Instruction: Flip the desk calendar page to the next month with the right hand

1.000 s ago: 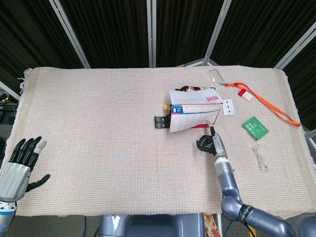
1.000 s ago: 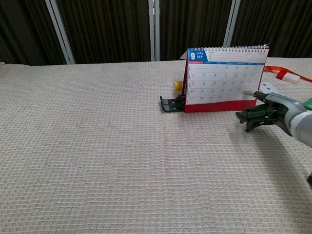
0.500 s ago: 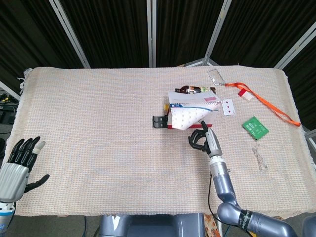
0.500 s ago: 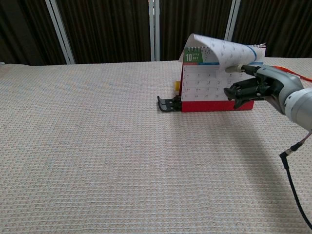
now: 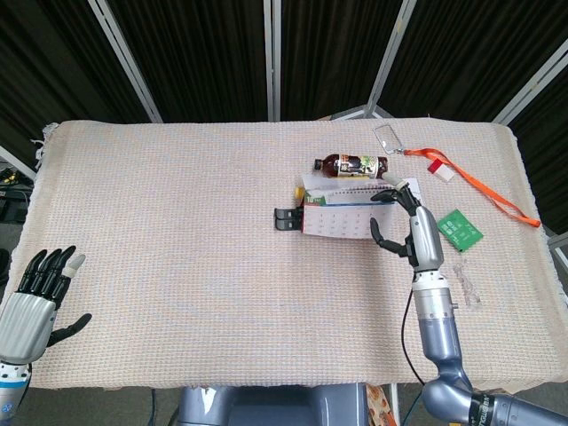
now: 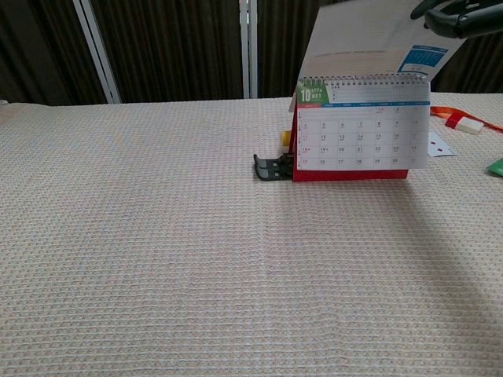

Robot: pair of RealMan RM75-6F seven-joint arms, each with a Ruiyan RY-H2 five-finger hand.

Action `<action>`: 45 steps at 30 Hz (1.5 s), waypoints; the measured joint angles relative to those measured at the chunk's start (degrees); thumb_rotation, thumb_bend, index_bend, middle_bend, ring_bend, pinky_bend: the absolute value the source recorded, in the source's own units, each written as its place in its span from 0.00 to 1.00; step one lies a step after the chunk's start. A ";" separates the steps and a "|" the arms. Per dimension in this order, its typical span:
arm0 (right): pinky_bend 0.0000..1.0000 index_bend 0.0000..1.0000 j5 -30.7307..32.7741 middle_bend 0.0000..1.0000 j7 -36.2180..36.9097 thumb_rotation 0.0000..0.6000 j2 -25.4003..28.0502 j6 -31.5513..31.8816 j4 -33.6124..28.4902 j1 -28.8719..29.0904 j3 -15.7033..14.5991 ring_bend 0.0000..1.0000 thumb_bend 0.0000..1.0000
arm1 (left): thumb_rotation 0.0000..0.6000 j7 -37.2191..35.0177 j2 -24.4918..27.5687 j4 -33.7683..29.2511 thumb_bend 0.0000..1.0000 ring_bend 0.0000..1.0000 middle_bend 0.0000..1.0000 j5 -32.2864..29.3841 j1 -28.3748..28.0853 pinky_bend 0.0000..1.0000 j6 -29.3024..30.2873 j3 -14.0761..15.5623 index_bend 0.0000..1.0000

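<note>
The red-based desk calendar [image 6: 357,133] stands right of centre with its green October sheet facing me; in the head view the calendar [image 5: 337,217] is seen from above. The September page [image 6: 369,39] is lifted upright above the spiral. My right hand [image 6: 462,16] is at the top right edge of the chest view, its dark fingers curled over that page's upper corner. From the head camera, my right hand [image 5: 410,226] sits just right of the calendar, a fingertip at the page corner [image 5: 406,183]. My left hand [image 5: 40,293] hovers off the near left table edge, fingers apart, holding nothing.
A black clip [image 5: 286,219] lies against the calendar's left side. A brown bottle [image 5: 351,164] lies behind it. A green card [image 5: 460,229], an orange lanyard [image 5: 484,185] with a white tag and a clear piece [image 5: 467,288] lie to the right.
My right hand rose and turned with the September page, from curled forward to standing upright over the spiral. The October sheet is now fully exposed. The left hand stayed put.
</note>
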 measured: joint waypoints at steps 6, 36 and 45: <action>0.00 0.15 4.29 0.16 -3.14 1.00 3.35 -8.37 3.83 3.35 0.64 0.04 0.28 | 1.00 0.46 -0.33 0.19 0.06 0.00 0.00 -0.76 -0.30 0.00 -0.90 -0.25 0.00; 0.00 0.00 1.17 0.05 0.29 1.00 4.08 -18.38 22.27 14.11 -3.97 0.00 0.17 | 1.00 0.11 -0.88 1.11 0.06 0.00 0.00 -3.74 -1.49 0.00 -3.66 -1.01 0.00; 0.00 0.00 -7.23 0.00 -2.15 1.00 10.27 -10.03 14.79 6.61 -11.36 0.00 0.17 | 1.00 -0.29 -0.62 1.37 0.06 0.00 0.00 -3.44 -0.89 0.00 -2.46 -0.81 0.00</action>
